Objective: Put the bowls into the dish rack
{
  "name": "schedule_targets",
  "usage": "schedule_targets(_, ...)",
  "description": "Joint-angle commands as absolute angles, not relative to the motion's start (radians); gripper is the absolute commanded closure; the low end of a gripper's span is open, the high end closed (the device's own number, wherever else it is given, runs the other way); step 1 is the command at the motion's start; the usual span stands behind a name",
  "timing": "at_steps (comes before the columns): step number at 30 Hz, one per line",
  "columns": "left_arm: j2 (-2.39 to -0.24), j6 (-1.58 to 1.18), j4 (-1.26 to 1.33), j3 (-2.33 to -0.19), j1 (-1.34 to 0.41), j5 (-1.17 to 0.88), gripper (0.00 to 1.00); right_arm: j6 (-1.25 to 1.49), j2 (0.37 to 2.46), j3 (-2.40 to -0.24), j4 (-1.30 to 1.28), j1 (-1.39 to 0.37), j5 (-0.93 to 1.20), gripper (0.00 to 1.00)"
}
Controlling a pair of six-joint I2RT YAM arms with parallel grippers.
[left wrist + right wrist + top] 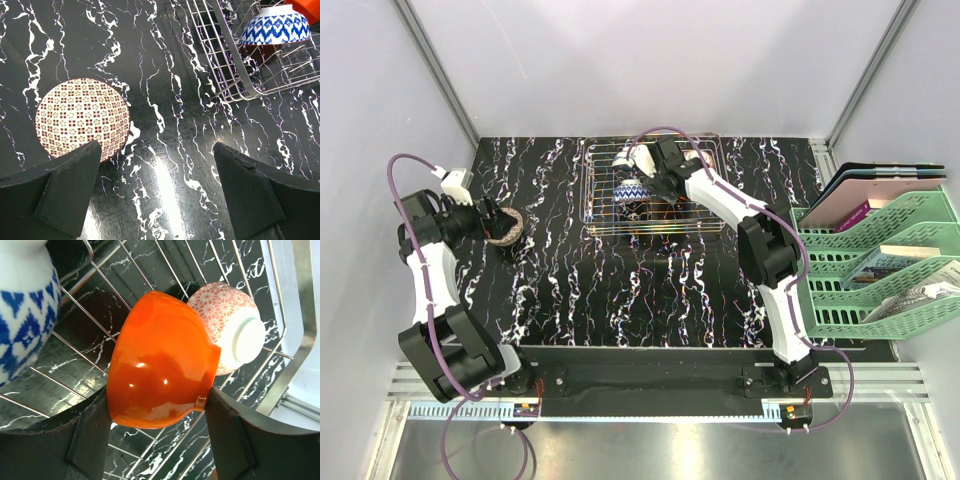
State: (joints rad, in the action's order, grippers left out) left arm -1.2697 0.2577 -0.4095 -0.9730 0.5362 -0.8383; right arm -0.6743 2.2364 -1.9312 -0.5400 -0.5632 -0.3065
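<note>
Hovering with left gripper (156, 150) spread wide and empty, one finger at checkered bowl (82, 117) on black table (175, 100), bare marble reaching to dish rack (227, 75) corner. Clamping tilted orange bowl (160, 370) in right gripper (157, 402) over rack wires, just beside pink bowl (225, 315) and blue-and-white bowl (20, 315).

So the left arm (428, 268) is folding out to the left, with the left hand (156, 147) hanging wide open. The right arm (775, 265) is reaching way forward, the right hand (157, 400) pinching a glossy orange round bowl (160, 360) between its fingers.
</note>
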Motion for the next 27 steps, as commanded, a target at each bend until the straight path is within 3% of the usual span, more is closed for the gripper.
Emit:
schedule_targets(1,-1.262,0.271,-0.374,-0.977,0.545,-0.885,0.01,-0.729,2.253,-1.911,-0.534,-0.575,-0.345,0.91)
schedule_targets(9,-1.264,0.272,-0.373,-0.983,0.549,-0.887,0.01,-0.776,2.25,-1.873,-0.534,-0.589,-0.351,0.8)
schedule_targets(13,-1.269,0.268,-0.373,-0.985,0.551,-0.893,0.01,-0.801,2.238,-1.853,-0.54,-0.598,-0.345,0.54)
schedule_targets(16,-1.269,0.264,-0.37,-0.986,0.552,-0.896,0.01,-0.805,2.238,-1.847,-0.554,-0.598,-0.345,0.43)
schedule_targets(20,-1.267,0.262,-0.37,-0.991,0.554,-0.897,0.01,-0.815,2.243,-1.845,-0.59,-0.6,-0.339,0.17)
schedule_targets(23,-1.267,0.261,-0.368,-0.994,0.557,-0.899,0.01,-0.812,2.25,-1.861,-0.635,-0.6,-0.325,0.06)
schedule_targets(27,-1.272,0.258,-0.368,-0.999,0.557,-0.902,0.01,-0.796,2.252,-1.873,-0.67,-0.6,-0.302,0.04)
